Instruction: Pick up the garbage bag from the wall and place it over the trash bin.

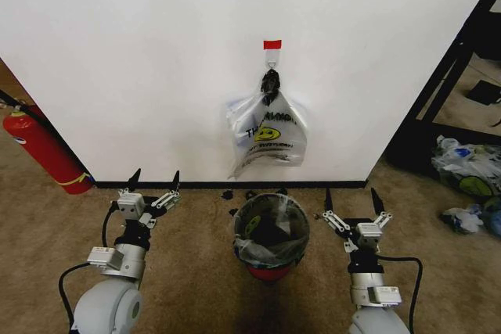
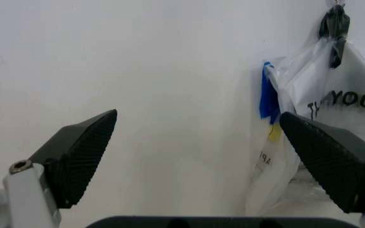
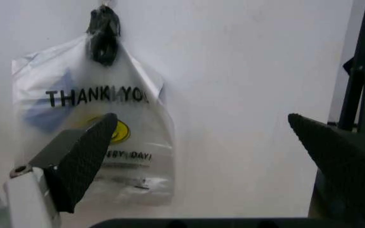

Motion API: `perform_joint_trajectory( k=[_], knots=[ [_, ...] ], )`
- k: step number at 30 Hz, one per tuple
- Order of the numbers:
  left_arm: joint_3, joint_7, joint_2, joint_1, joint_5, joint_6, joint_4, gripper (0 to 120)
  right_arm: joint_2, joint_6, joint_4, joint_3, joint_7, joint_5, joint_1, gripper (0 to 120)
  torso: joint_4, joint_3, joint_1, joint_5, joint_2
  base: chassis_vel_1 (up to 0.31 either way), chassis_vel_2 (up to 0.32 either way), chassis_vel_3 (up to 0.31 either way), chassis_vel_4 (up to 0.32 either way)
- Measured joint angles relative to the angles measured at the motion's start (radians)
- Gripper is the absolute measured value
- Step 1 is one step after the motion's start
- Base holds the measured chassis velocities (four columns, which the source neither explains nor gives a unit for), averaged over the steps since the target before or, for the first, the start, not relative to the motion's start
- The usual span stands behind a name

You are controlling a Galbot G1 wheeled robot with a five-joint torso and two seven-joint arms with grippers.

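The trash bin (image 1: 271, 273), round black mesh with a red base, stands on the carpet between my two arms. A thin see-through garbage bag (image 1: 252, 226) with a yellow smiley lies over its mouth and inside it. Behind it is the white wall (image 1: 141, 52) with a red tape square (image 1: 272, 44) and a hook (image 1: 271, 59). A thicker bunch of like bags (image 1: 266, 134) (image 2: 334, 104) (image 3: 100, 118) topped by a black knot hangs from the hook. My left gripper (image 1: 155, 174) (image 2: 198, 116) is open to the bin's left. On the bin's right, my right gripper (image 1: 351, 193) (image 3: 201, 118) is open too. Both hold nothing and point at the wall.
A red fire extinguisher (image 1: 43, 150) leans at the wall's left end. A black shelf frame (image 1: 454, 76) stands at the right, with clear sacks of rubbish (image 1: 470, 170) on the floor by it. Small dark scraps (image 1: 235, 193) lie by the black skirting.
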Motion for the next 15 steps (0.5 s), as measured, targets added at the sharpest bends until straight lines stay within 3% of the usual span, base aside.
perform_joint_trajectory(
  k=[15],
  knots=[
    [0.015,-0.003,0.004,-0.012,0.006,0.010,0.013,100,-0.011,-0.070,-0.048,-0.007,-0.011,0.037,0.043,100,0.0000,0.000,0.000,0.0001,0.000,0.000,0.000,0.000,0.000]
  ],
)
